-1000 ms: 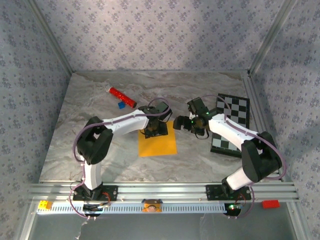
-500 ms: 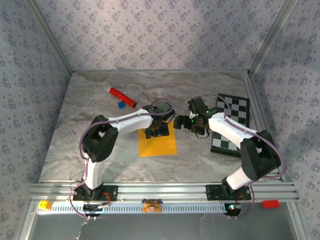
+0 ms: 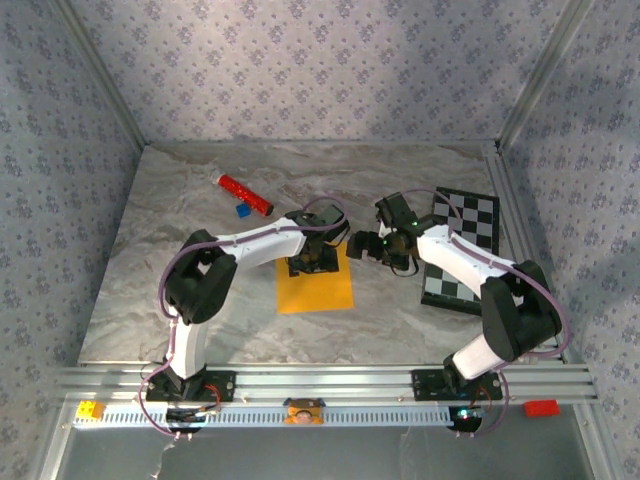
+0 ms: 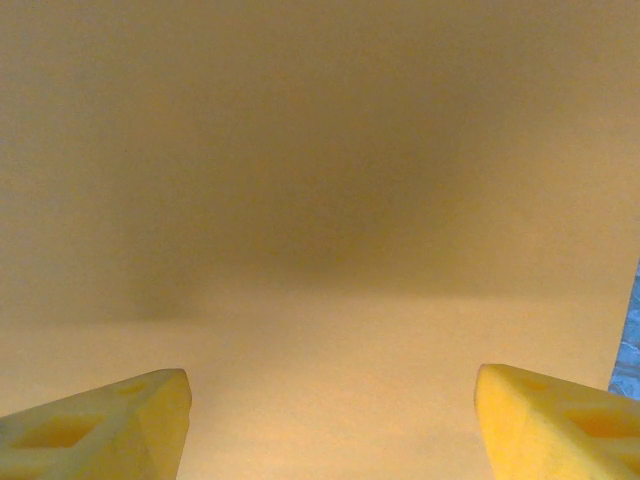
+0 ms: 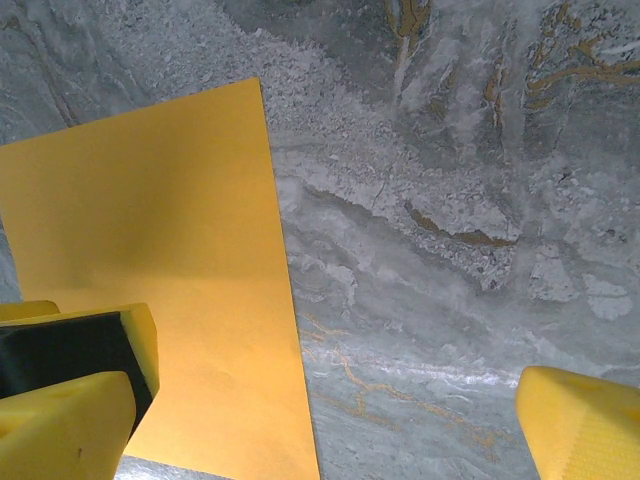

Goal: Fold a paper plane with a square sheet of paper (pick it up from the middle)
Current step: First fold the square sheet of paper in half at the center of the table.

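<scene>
The left tool point(image 4: 330, 420) is apart, low over the square sheet of paper point(image 3: 318, 292). The right tool point(image 5: 325, 410) is apart too. A hard pinch could crumple the thin, flat sheet.

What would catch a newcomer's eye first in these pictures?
The bright orange-yellow sheet of paper lies flat in the middle of the grey marbled table. The left gripper hangs open, low over its far edge, and the right gripper, open too, is by its far right corner. A red cylinder lies far left; a checkered board lies at the right.
</scene>
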Tool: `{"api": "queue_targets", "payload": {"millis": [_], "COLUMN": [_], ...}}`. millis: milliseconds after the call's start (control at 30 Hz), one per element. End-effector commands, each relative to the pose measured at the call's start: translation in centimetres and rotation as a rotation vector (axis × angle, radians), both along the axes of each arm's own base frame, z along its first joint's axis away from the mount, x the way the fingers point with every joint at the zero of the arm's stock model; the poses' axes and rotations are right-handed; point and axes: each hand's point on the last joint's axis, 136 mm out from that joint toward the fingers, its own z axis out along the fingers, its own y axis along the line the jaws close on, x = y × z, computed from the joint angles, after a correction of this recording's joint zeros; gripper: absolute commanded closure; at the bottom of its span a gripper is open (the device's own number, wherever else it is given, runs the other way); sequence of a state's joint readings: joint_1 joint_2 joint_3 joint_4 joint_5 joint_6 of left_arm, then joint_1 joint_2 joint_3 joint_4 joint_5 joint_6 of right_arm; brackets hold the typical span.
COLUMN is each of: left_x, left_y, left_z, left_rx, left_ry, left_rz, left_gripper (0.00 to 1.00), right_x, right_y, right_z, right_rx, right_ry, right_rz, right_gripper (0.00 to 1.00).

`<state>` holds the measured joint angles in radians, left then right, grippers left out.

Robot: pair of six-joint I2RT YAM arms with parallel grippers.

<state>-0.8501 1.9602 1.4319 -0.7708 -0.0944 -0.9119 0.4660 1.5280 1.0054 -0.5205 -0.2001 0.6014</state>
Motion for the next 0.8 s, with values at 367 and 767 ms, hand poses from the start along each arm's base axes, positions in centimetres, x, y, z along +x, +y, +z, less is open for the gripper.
{"api": "queue_targets", "payload": {"millis": [367, 767], "left_x": [-0.4, 0.1], "left_y": [1.7, 0.6], "left_z": [-2.0, -1.5], "left_rx": [0.051, -0.01], "left_ry": [0.02, 0.0], "left_rz": [-0.047, -0.063], "left_gripper": [0.22, 0.18], "right_x": [-0.6, -0.8], "right_y": [0.1, -0.1], "right_z": [0.0, -0.1], "right_rx": [0.025, 0.022], "right_ry": [0.022, 0.022], "right_rz": [0.01, 0.004], "right_gripper": [0.0, 0.0]}}
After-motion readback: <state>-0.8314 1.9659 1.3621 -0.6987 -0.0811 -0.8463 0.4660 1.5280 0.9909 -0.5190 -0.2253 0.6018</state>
